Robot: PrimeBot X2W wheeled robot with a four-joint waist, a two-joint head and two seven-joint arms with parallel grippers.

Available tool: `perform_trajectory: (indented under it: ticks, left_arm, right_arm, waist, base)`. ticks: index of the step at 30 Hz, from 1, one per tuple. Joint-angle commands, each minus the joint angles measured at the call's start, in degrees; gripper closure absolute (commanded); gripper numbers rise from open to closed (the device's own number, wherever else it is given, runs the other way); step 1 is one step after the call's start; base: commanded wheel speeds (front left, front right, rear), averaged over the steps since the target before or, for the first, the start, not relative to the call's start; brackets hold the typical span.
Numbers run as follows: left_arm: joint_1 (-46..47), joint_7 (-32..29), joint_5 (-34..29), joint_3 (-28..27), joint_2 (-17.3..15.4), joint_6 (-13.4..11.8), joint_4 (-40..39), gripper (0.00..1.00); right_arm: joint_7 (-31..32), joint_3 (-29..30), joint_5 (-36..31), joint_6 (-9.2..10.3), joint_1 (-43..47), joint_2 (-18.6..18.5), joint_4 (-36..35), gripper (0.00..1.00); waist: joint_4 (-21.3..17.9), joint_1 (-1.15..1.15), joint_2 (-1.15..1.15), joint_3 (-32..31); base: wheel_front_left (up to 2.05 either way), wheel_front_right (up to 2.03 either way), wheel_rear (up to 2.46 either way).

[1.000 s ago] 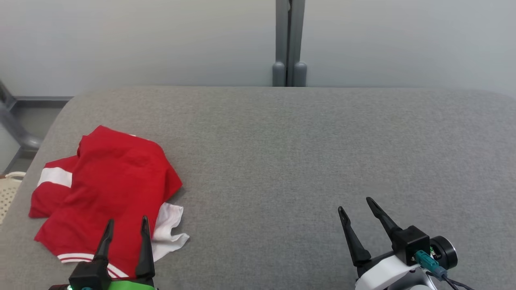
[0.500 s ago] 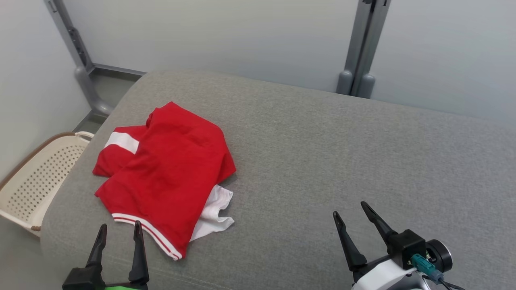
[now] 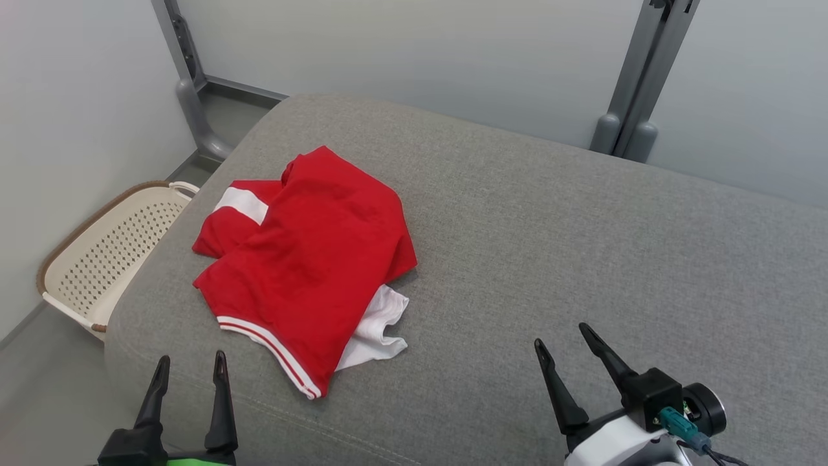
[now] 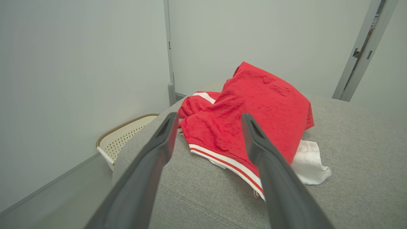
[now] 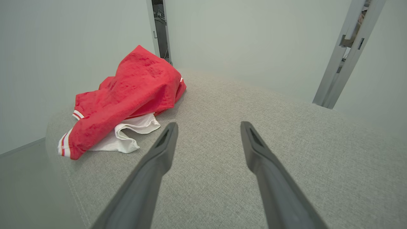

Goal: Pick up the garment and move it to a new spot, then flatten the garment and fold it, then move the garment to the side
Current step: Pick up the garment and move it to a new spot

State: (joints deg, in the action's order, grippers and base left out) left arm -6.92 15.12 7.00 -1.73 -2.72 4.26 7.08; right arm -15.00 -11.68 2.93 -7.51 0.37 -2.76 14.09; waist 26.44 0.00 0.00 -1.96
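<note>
Red cloth with white striped trim, the garment lies rumpled on the left part of a grey fabric cushion, at centre-left of the head view, with a white piece poking out from under its lower right edge. The left fingers rise from the lower left of the frame near the cushion's front edge. Their tips stop short of the striped hem and do not touch it. In the left wrist view the hem sits just beyond and between the two tips. These fingers stand spread, nearly parallel, pointing up the frame, with nothing between them. The right fingers rise at the lower right over bare cushion, well apart from the garment, which sits in the upper left of the right wrist view. They too are spread wide and hold nothing. They lean up and to the left from a white wrist housing with a teal plug. A cream perforated basket with a brown rim stands on the floor at the left edge, beside the cushion; its bottom is hidden.
</note>
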Motion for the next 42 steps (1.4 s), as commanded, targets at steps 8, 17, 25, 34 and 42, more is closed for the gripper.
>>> perform_trajectory:
  ticks: [8,17,25,34,42]
  left_arm:
    - [9.71,0.05,-0.61,-0.91,-0.27,-0.04,-1.25,0.0]
    - [31.52,-0.24,1.12,0.51,-5.4,2.77,10.85,0.0]
    - [48.16,-11.28,9.51,7.98,-12.21,3.28,26.25,0.0]
    - [52.44,-17.46,25.79,21.6,-16.69,3.28,39.72,0.0]
    - [53.22,-6.32,24.77,26.24,-20.63,3.29,41.41,1.0]
  right_arm:
    - [-0.27,2.08,-5.15,0.05,-4.78,-0.27,0.01,0.0]
    - [-0.27,4.46,-9.1,0.05,-9.3,-4.25,-1.51,0.0]
    - [-0.25,5.9,-11.23,0.05,-12.51,-7.53,-3.36,0.0]
    - [-0.1,6.02,-11.15,0.05,-13.23,-7.52,-4.16,0.0]
    - [-0.1,6.33,-10.86,0.05,-12.01,-5.53,-3.62,0.0]
  waist:
    - [-2.84,0.0,0.0,10.3]
    - [-4.72,0.0,0.0,21.58]
    - [-7.48,0.0,0.0,28.11]
    - [-11.79,0.0,0.0,31.49]
    - [-13.28,0.0,0.0,28.09]
  base:
    - [0.0,0.0,0.0]
    - [0.0,0.0,0.0]
    - [0.0,0.0,0.0]
    - [0.0,0.0,0.0]
    - [0.0,0.0,0.0]
